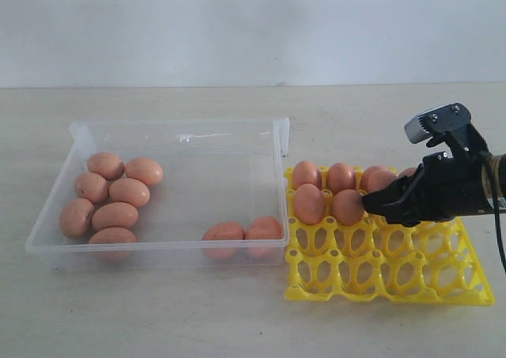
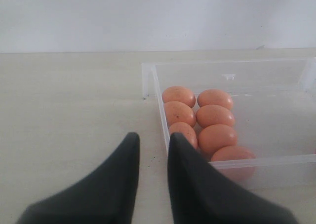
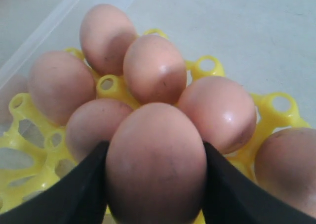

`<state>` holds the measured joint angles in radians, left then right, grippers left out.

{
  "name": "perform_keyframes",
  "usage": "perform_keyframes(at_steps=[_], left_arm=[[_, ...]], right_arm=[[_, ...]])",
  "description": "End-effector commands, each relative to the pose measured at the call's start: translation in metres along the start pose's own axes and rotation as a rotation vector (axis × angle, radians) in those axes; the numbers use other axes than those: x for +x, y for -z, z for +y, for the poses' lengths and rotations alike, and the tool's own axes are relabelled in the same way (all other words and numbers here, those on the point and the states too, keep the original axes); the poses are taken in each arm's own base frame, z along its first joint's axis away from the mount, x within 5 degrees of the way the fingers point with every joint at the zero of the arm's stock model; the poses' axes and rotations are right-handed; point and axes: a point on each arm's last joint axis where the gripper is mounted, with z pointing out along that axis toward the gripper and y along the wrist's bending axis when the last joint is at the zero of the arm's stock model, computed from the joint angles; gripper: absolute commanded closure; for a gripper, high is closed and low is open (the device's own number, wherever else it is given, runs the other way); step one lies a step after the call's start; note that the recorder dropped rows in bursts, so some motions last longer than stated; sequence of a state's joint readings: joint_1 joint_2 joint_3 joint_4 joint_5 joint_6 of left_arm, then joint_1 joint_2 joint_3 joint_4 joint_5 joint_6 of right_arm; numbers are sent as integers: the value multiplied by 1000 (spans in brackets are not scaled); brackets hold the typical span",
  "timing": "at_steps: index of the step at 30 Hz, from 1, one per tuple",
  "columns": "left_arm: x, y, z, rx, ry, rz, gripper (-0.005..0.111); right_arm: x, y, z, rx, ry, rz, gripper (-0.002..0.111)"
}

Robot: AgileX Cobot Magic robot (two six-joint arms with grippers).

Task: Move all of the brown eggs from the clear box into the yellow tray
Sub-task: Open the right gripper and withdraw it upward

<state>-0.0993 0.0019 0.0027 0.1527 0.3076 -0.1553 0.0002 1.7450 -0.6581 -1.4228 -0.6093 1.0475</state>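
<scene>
My right gripper (image 1: 370,205) is shut on a brown egg (image 3: 155,159) and holds it low over the yellow tray (image 1: 379,275), among several eggs (image 1: 309,204) that sit in the tray's two back rows. In the right wrist view those seated eggs (image 3: 154,68) crowd just beyond the held one, with yellow pegs (image 3: 111,85) between them. The clear box (image 1: 178,125) holds several eggs (image 1: 115,215) along its left wall and two eggs (image 1: 224,232) at its front wall. My left gripper (image 2: 153,137) is open over bare table beside the box corner (image 2: 150,73); it is outside the exterior view.
The box stands directly left of the tray, their sides almost touching. The tray's two front rows (image 1: 348,279) have vacant cups. A pale table (image 1: 158,318) runs to a white wall behind. A black cable (image 1: 500,231) hangs from the right arm.
</scene>
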Motion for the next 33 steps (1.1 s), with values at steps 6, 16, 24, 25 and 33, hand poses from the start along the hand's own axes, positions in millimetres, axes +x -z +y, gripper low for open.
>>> perform_keyframes(at_steps=[6,16,24,25,33], left_arm=[[-1,0,0,5,15,-5,85],[-1,0,0,5,15,-5,85],[-1,0,0,5,15,-5,85],[-1,0,0,5,15,-5,85],[-1,0,0,5,15,-5,85]], right_arm=[[-3,0,0,1,-17,-26,50],[-13,7,4,-13,-102,-82,50],[-83,52,37,-292,-177,-452,84],[-93,57,45,-337,-149,-492,97],[-146,36,131,-364,153,-467,109]])
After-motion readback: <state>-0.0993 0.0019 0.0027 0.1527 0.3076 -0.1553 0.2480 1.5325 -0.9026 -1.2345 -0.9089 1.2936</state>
